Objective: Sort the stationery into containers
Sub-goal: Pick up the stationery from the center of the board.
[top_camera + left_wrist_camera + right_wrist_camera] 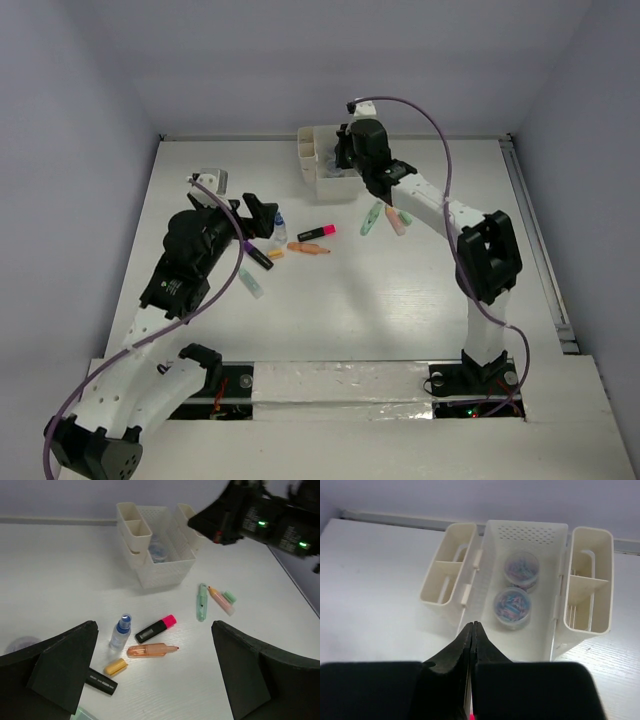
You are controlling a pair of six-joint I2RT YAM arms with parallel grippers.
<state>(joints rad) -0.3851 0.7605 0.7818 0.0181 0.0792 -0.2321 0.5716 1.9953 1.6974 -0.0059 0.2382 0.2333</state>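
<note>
The white organizer [322,172] stands at the back of the table; it also shows in the left wrist view [165,572] and the right wrist view [585,575]. Two round tubs [512,604] lie in its middle compartment. My right gripper [472,625] is shut and empty, hovering over the organizer's near wall [345,150]. My left gripper [155,680] is open and empty above the loose items [258,218]. On the table lie a pink-black marker [156,628], an orange marker [150,650], a blue-capped bottle [120,632], a black marker [100,682], a mint green marker [201,601] and a peach marker [220,600].
A loose yellow cap [115,667] lies beside the black marker. A pale mint item [251,286] lies nearer the left arm. Walls enclose the table on three sides. The right arm [260,515] reaches over the organizer from the right.
</note>
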